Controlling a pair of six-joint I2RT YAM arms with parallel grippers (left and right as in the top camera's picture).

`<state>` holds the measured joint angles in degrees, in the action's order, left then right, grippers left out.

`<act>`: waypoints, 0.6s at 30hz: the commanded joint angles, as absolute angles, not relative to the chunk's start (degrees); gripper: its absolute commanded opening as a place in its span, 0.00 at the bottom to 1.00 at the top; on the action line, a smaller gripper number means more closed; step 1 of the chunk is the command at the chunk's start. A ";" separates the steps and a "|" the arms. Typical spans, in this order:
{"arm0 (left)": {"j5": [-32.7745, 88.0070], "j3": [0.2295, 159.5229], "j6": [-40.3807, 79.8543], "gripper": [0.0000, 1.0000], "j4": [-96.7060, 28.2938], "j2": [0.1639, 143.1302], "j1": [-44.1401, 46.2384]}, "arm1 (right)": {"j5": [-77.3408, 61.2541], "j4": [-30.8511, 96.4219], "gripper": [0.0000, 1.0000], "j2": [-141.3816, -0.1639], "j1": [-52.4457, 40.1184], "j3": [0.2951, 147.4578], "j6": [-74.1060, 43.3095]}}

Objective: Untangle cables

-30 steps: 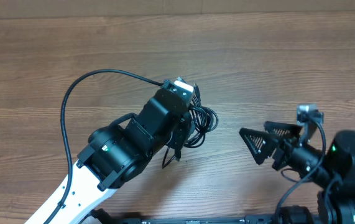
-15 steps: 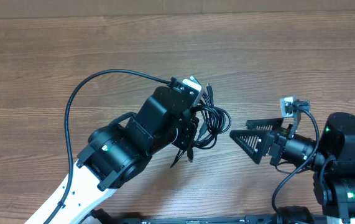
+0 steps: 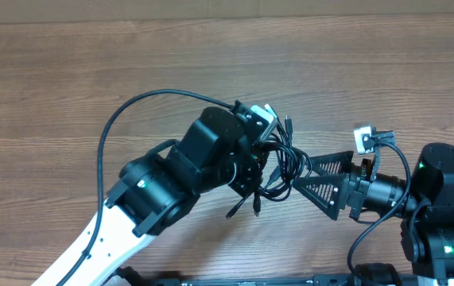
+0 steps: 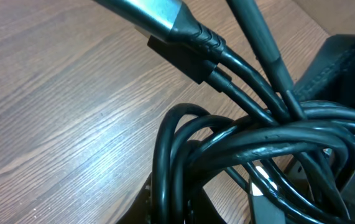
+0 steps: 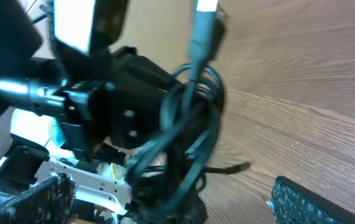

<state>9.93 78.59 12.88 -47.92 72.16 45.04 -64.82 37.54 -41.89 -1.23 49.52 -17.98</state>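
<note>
Cables (image 3: pixel 284 163): bundle held above mid tabletop (image 3: pixel 91 63), long axis far-near, one plug pointing far. Left gripper (image 3: pixel 260 168) clamped on bundle, arm angled far-right. Right gripper (image 3: pixel 304 176) spread wide, empty, pointing left, just beside bundle.

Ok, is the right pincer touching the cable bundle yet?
Cannot tell. Overhead, the open right pincer overlaps the edge of the cable bundle, but height could separate them. The right wrist view is blurred and settles nothing.

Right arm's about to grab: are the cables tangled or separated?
Tangled. The cables hang as one bunch of overlapping loops from the left gripper, cords crossing through each other.
</note>
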 commanded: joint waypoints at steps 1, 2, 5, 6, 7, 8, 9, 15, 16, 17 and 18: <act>11.90 79.50 11.60 0.04 -45.82 73.01 45.50 | -66.08 37.28 1.00 -41.50 -1.61 51.09 -17.87; 12.03 79.50 11.60 0.04 -45.15 73.01 45.60 | -66.08 37.28 1.00 -41.50 -1.61 51.09 -17.69; 12.08 79.50 11.57 0.04 -43.07 73.03 46.72 | -66.06 37.30 0.97 -41.50 -1.61 51.09 -17.67; 11.97 79.50 11.49 0.04 -42.50 73.03 47.48 | -66.00 37.19 0.96 -41.50 -1.61 51.09 -17.67; 11.79 79.50 10.92 0.04 -42.11 73.03 48.10 | -65.52 37.06 0.95 -41.50 -1.61 51.09 -17.69; 11.57 79.50 9.10 0.04 -41.76 73.03 49.15 | -64.36 36.93 0.86 -41.50 -1.61 51.09 -17.69; 11.27 79.50 8.51 0.04 -41.69 73.03 49.65 | -64.14 37.01 0.79 -41.50 -1.61 51.07 -17.69; 7.20 79.50 8.32 0.04 -41.98 72.99 51.37 | -64.07 37.32 0.30 -41.50 -1.61 51.07 -17.69; 6.96 79.50 8.29 0.04 -41.98 72.97 51.40 | -63.86 37.32 0.26 -41.50 -1.61 51.07 -17.69; 6.85 79.50 8.32 0.04 -41.95 72.97 51.40 | -62.92 37.32 0.21 -41.50 -1.61 51.07 -17.72; 6.83 79.50 8.32 0.04 -41.91 72.95 51.40 | -62.02 37.39 0.13 -41.50 -1.61 51.07 -17.72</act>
<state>7.01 78.61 9.87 -42.02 73.30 50.92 -63.68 38.09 -41.80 -1.23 49.52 -18.44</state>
